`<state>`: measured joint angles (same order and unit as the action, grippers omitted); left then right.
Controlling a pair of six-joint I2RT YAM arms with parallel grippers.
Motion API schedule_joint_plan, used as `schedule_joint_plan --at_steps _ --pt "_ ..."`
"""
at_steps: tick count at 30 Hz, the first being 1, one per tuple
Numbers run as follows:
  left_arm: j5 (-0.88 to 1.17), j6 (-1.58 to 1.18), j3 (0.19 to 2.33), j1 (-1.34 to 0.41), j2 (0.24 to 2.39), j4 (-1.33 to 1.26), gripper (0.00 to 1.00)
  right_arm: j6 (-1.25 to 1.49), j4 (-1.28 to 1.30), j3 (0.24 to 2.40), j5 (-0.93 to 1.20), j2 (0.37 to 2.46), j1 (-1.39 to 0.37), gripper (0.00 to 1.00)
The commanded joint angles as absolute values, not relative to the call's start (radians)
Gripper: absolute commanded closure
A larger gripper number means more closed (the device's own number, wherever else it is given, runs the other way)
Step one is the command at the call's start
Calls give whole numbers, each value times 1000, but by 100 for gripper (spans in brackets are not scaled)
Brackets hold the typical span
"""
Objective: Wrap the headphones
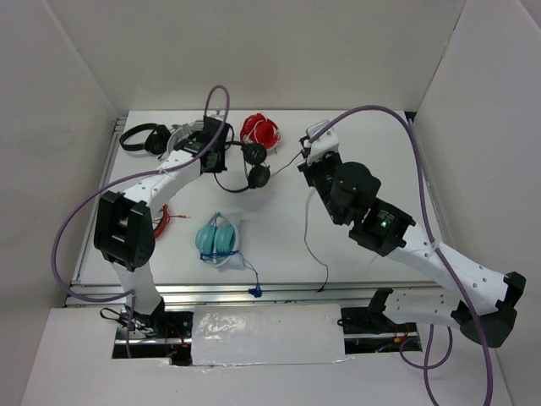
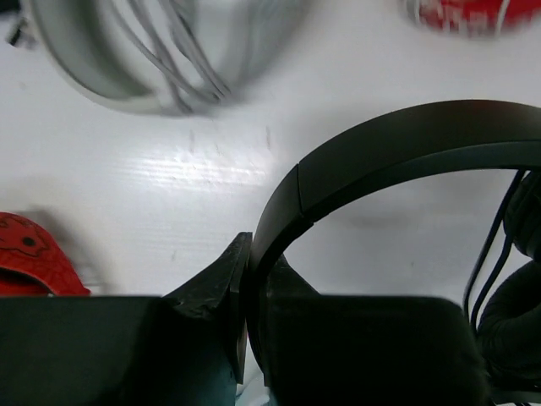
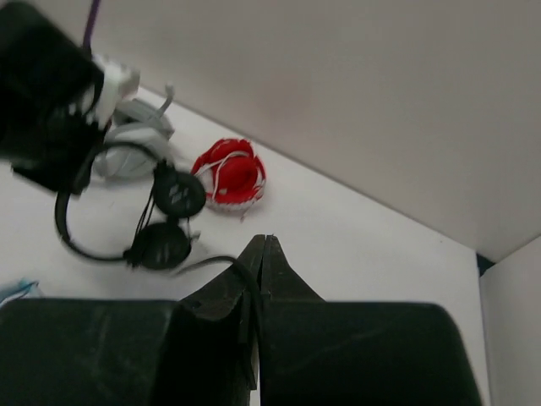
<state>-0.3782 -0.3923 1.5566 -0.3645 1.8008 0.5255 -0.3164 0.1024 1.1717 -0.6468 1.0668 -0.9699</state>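
Observation:
The all-black headphones (image 1: 255, 164) hang above the back middle of the table, their two round earcups (image 3: 176, 194) side by side. My left gripper (image 1: 217, 162) is shut on the thin black headband (image 2: 380, 156), which arcs out of the jaws toward one earcup (image 2: 517, 326). The long thin cable (image 1: 314, 241) runs from the earcups to my right gripper (image 1: 305, 157), then trails down toward the near edge. In the right wrist view my right gripper (image 3: 264, 243) is shut on the cable (image 3: 221, 261), which curls into its jaws from the left.
Red headphones (image 1: 259, 130) sit just behind the earcups. Grey headphones (image 1: 181, 135) and another black pair (image 1: 139, 138) lie at the back left. Teal headphones (image 1: 217, 238) with a blue cable rest near the front, and a red cable (image 1: 165, 222) lies by the left arm.

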Motion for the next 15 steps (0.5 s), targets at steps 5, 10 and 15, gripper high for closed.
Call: schedule_joint_plan --at_steps 5,10,15 --pt "-367 -282 1522 -517 1815 446 100 -448 23 1333 -557 1149 -884 100" --pt "-312 -212 1462 -601 1795 393 100 -508 5 1358 -450 1187 -810 100" --pt "-223 -175 1347 -664 1688 330 100 -494 29 1407 -362 1261 -663 100"
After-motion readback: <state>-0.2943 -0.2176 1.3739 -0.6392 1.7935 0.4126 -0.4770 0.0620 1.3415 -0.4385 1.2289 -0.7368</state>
